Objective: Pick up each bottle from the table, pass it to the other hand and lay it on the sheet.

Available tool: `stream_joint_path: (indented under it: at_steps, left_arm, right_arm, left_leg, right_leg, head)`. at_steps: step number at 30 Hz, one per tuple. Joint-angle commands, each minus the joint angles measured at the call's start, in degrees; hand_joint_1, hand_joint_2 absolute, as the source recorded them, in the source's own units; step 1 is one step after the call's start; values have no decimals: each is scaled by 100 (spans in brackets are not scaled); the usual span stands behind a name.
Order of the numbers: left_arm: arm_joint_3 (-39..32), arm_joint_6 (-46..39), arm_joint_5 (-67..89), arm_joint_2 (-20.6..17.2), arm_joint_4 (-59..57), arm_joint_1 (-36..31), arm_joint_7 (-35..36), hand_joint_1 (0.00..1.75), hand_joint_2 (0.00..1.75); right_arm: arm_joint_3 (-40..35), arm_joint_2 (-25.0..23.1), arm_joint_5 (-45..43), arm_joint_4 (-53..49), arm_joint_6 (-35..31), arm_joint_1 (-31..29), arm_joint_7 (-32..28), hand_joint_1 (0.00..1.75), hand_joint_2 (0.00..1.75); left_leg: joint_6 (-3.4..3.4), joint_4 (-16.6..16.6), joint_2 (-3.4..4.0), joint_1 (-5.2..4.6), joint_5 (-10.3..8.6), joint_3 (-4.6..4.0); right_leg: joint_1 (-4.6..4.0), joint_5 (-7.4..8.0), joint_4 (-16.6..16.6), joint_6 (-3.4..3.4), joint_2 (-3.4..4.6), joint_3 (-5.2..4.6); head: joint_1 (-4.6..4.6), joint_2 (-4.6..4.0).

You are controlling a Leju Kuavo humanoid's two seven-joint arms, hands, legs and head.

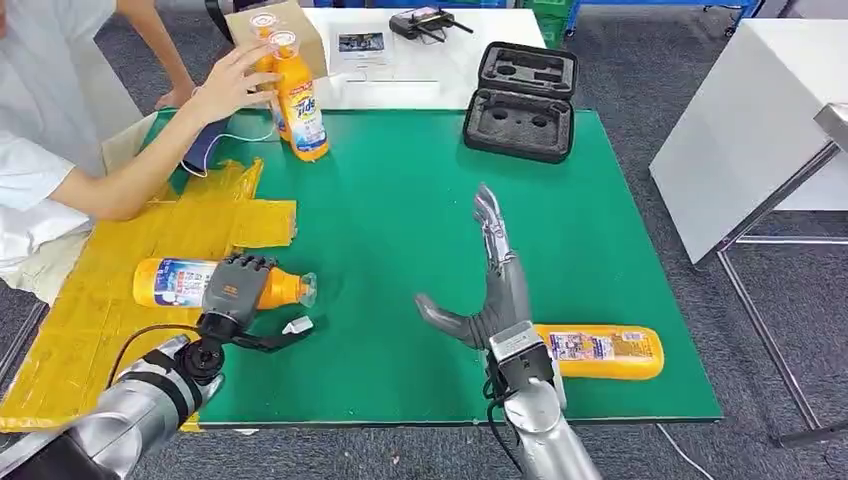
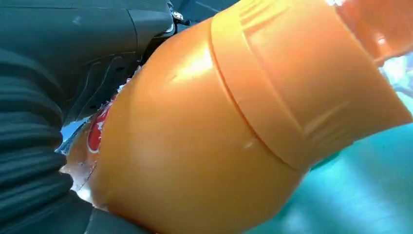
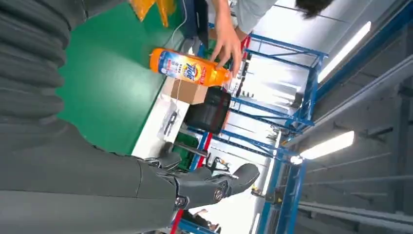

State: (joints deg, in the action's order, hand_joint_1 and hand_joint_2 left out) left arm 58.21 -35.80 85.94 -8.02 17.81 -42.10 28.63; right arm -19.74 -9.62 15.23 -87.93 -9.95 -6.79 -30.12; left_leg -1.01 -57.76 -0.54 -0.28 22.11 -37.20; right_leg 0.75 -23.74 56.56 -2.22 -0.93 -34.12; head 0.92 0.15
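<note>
A: Gripping an orange bottle (image 1: 200, 283), the left hand (image 1: 236, 290) has its fingers wrapped over the middle of it. The bottle lies on its side across the inner edge of the yellow sheet (image 1: 90, 310), its clear cap end out over the green mat (image 1: 400, 230).

B: Label on that one?

A: White and blue panel with small print, too fine to read from the head view. In the left wrist view the orange body (image 2: 219, 131) is pressed against the palm, and a scrap of red and white label shows, not legible.

B: Right hand?

A: The right hand (image 1: 495, 290) is raised edge-on over the mat, fingers straight and spread, thumb out to the side, holding nothing. Just beside its wrist a second orange bottle (image 1: 600, 352) lies flat on the mat near the front edge, with a white label strip, text unreadable.

B: Any brand legible at all?

A: Yes. At the far side a person's hand (image 1: 228, 85) steadies two upright bottles (image 1: 298, 95); the front one carries a blue roundel reading "Tide". The right wrist view shows the same mark on it (image 3: 190, 68). A cardboard box (image 1: 295, 30) stands behind them, and an open black case (image 1: 522, 100) sits at the mat's far edge.
</note>
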Motion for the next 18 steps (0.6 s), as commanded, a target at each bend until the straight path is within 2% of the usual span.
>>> stream_joint_path:
  at_steps: [1, 4, 5, 7, 10, 18]
  left_arm:
    - [-159, 288, -464, 32, -702, 203, -317, 7, 175]
    - [-164, 303, -466, 40, -702, 191, -321, 7, 175]
    - [-164, 303, -466, 40, -702, 191, -321, 0, 175]
    - [-532, 295, -828, 63, -657, 228, -527, 0, 175]
    - [-621, 291, -847, 82, -658, 241, -507, 0, 175]
    - [-1564, 340, -1691, 320, -533, 394, -1257, 0, 175]
  right_arm:
    - [-221, 231, -35, 289, -23, -193, 10, 0, 175]
    - [-219, 237, -34, 283, -26, -178, 7, 0, 175]
    - [-219, 237, -34, 283, -26, -178, 7, 0, 175]
    - [-203, 239, -27, 243, -40, -138, 7, 0, 175]
    - [-168, 251, -23, 252, -48, -103, 7, 0, 175]
    - [-16, 262, 121, 302, -45, 4, 22, 0, 175]
  left_leg:
    - [5, 6, 17, 2, 4, 26]
    - [11, 11, 31, 7, 9, 51]
    - [9, 11, 25, 5, 6, 51]
    - [10, 12, 26, 7, 8, 60]
    - [8, 10, 20, 6, 6, 60]
    - [7, 15, 12, 3, 6, 67]
  right_leg:
    - [-3, -3, -6, 10, 18, 20]
    - [-8, -3, -14, 15, 34, 43]
    - [-7, -3, -13, 14, 27, 43]
    - [-9, -4, -14, 15, 29, 53]
    - [-7, -4, -11, 12, 22, 53]
    - [-4, -7, -16, 11, 13, 62]
  head:
    - [0, 0]
    - [0, 0]
    - [2, 0]
    - [0, 0]
    - [0, 0]
    - [0, 0]
